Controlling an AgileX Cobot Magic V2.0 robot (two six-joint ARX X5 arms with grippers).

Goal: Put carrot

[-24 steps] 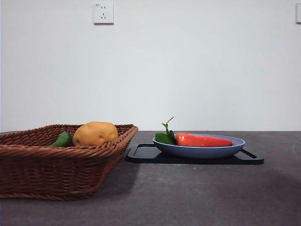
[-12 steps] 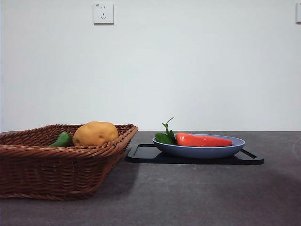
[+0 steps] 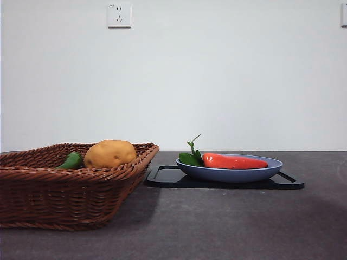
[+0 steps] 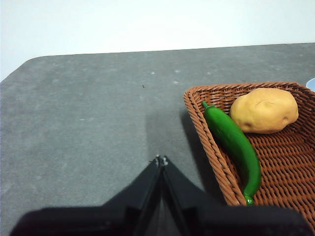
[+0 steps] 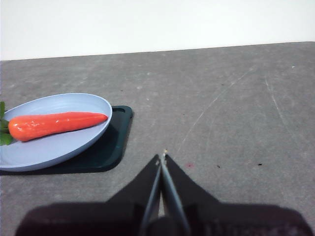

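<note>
The right gripper (image 5: pixel 161 158) has its jaws pressed together over the bare table (image 5: pixel 221 123), holding nothing. Ahead of it and to one side, well apart, the carrot (image 5: pixel 56 125) lies in the blue plate (image 5: pixel 74 145) on a dark tray (image 5: pixel 110 150). The left gripper (image 4: pixel 161 160) is also closed and empty, near the wicker basket (image 4: pixel 206 132) with the green pepper (image 4: pixel 236 147) and, farther, the potato (image 4: pixel 264 110), which perhaps touch.

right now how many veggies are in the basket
2: a potato and a green pepper beside it, both in the basket. Its wall could hide more.
</note>
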